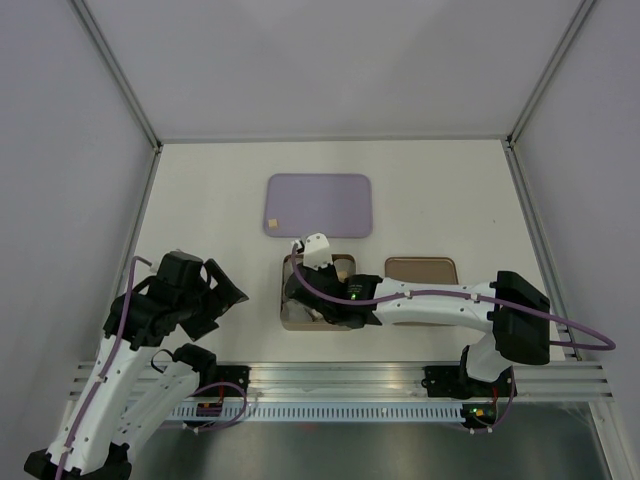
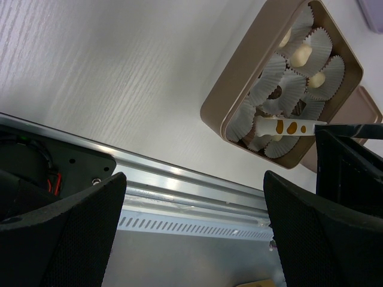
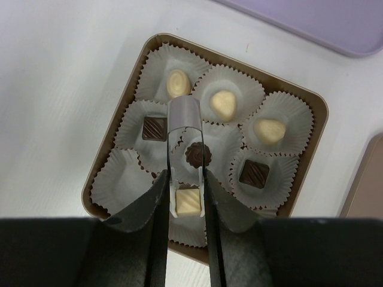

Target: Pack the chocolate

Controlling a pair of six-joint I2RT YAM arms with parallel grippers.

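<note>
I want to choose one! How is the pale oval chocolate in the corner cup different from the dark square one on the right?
The oval chocolate is creamy pale; the square chocolate is dark brown. The oval one is rounded and smooth; the square one is flat with ridges on top. Each has its own white paper cup in the box.

Left arm (image 1: 130,370) sitting folded at near-left corner of table (image 1: 200,200), left gripper (image 2: 194,203) hanging with jaws spread wide. Right arm (image 1: 430,297) stretching leftward from near edge toward middle, right gripper (image 3: 184,190) pointing down, fingers pinching tongs (image 3: 184,113).
</note>
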